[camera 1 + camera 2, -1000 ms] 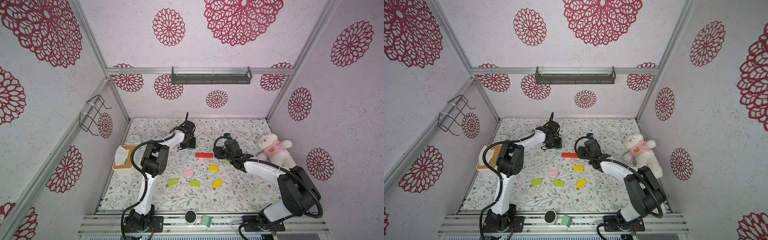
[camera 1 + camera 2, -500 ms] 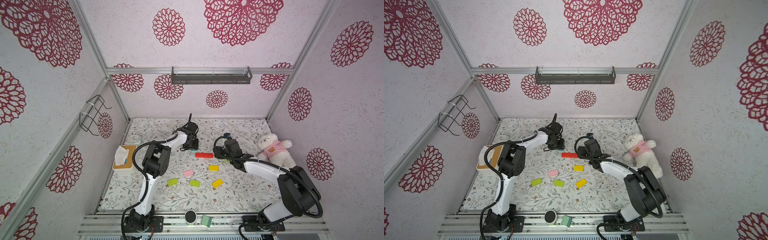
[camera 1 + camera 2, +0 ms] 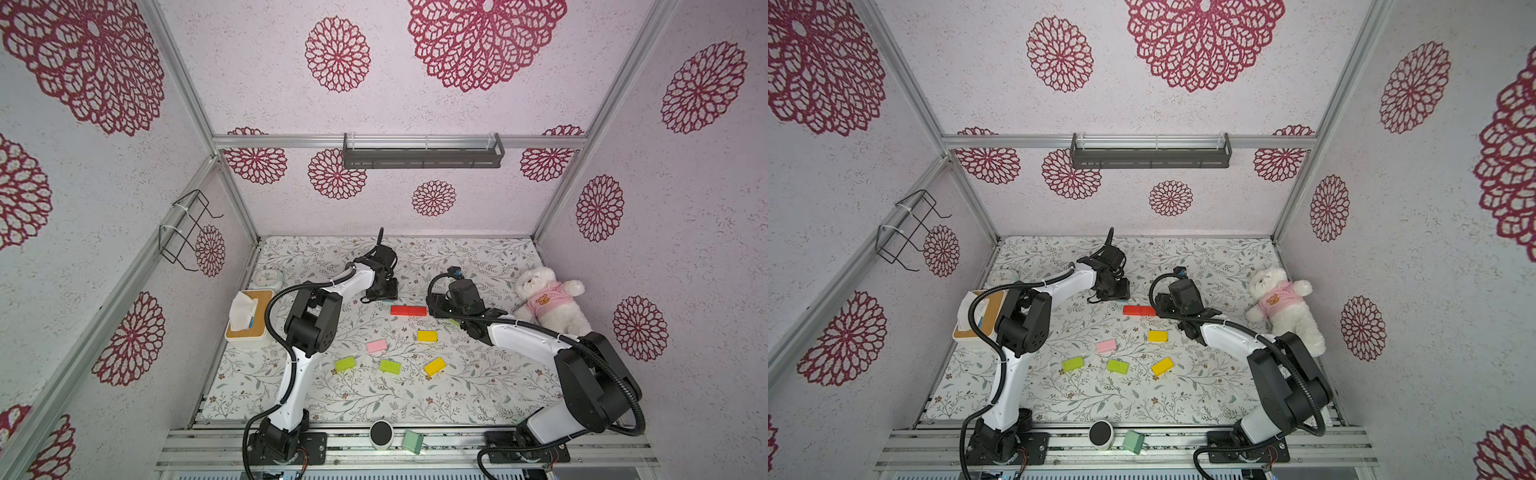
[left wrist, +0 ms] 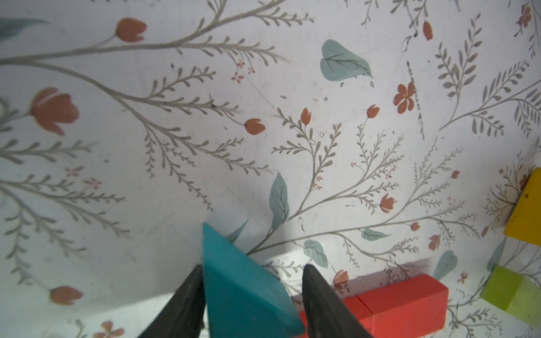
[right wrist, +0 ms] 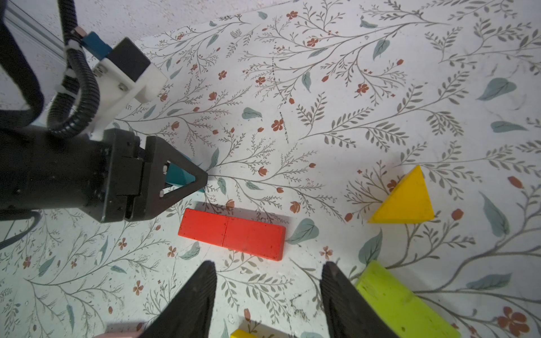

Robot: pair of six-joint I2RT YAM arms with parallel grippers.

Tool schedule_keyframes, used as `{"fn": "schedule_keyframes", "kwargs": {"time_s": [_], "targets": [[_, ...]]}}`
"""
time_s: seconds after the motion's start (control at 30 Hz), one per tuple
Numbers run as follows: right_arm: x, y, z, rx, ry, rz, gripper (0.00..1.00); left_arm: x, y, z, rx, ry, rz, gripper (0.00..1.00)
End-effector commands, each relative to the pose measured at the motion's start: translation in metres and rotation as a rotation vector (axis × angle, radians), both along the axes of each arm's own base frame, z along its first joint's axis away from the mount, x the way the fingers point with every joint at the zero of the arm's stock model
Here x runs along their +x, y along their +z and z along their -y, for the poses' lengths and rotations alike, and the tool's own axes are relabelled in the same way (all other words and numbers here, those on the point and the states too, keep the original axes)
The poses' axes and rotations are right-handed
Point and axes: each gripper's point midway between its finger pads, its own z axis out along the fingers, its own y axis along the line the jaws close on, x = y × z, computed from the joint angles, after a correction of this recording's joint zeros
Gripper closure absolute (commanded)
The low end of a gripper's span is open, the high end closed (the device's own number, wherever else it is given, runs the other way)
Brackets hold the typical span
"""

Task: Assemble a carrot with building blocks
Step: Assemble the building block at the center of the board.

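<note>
Two red blocks [image 5: 232, 237] lie end to end as one row on the floral table, also seen in a top view [image 3: 408, 310]. My left gripper [image 4: 253, 267] is shut on a teal triangle [image 4: 243, 281], low over the table just behind the row's left end. The right wrist view shows the same teal triangle [image 5: 177, 174] between those fingers. My right gripper [image 5: 268, 263] stands open and empty just off the red row's right end. A yellow triangle [image 5: 405, 199] and a lime block [image 5: 401, 301] lie beside it. Loose blocks lie nearer the front: yellow [image 3: 427, 336], pink [image 3: 377, 345], lime [image 3: 345, 364], lime [image 3: 390, 366], yellow [image 3: 434, 367].
A white teddy bear [image 3: 548, 299] leans at the right edge of the table. A tissue box [image 3: 249, 318] and a small clock [image 3: 268, 277] sit at the left edge. On the front rail rest a pale mint block [image 3: 412, 441] and a round black device [image 3: 381, 434].
My left gripper has shifted slightly right and toward the front with the teal triangle, closer to the red row. The right arm and the loose blocks have not moved.
</note>
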Motion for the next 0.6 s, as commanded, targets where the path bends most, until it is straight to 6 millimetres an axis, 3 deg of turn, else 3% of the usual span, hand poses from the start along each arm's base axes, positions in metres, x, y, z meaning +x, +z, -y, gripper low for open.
{"fn": "schedule_keyframes", "kwargs": {"time_s": [0.0,0.23,0.57], "targets": [[0.004,0.013,0.004,0.023,-0.026,0.035,0.39,-0.01,0.003,0.003,0.002,-0.006,-0.019,0.43],[0.005,0.013,0.004,0.023,-0.026,0.035,0.39,-0.01,0.006,0.002,0.008,-0.003,-0.01,0.41],[0.005,0.014,0.004,0.022,-0.025,0.037,0.39,0.009,0.014,-0.009,0.025,0.028,0.028,0.39]]}}
